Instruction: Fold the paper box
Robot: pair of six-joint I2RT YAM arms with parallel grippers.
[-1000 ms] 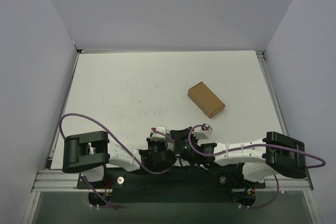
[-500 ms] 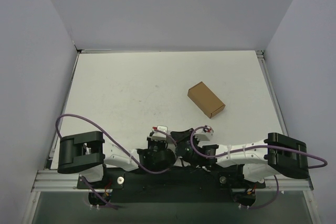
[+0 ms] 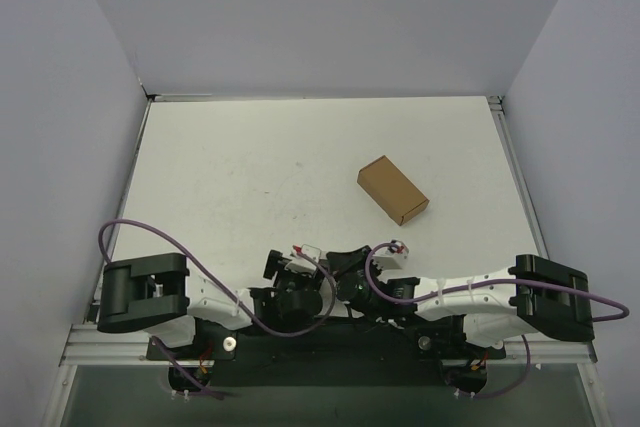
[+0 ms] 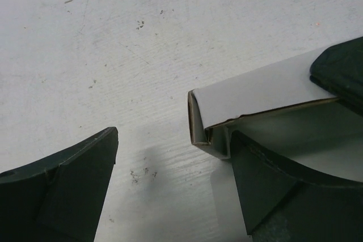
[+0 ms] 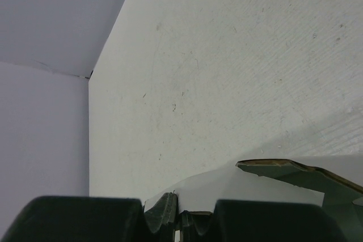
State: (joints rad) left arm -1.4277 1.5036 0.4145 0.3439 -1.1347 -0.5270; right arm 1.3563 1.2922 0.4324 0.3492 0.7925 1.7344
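The left gripper (image 4: 174,140) stands released, its fingers (image 4: 62,191) spread wide just above the table (image 4: 113,38); the paper box (image 4: 261,92), a white card blank with one edge folded up, reaches into the gap between them, its folded corner close against one finger and well apart from the other; the right gripper (image 5: 177,212) is clenched on another edge of the same card, which fans out ahead of its closed pads; the brown box (image 3: 392,190) lies well ahead of both grippers, touching neither.
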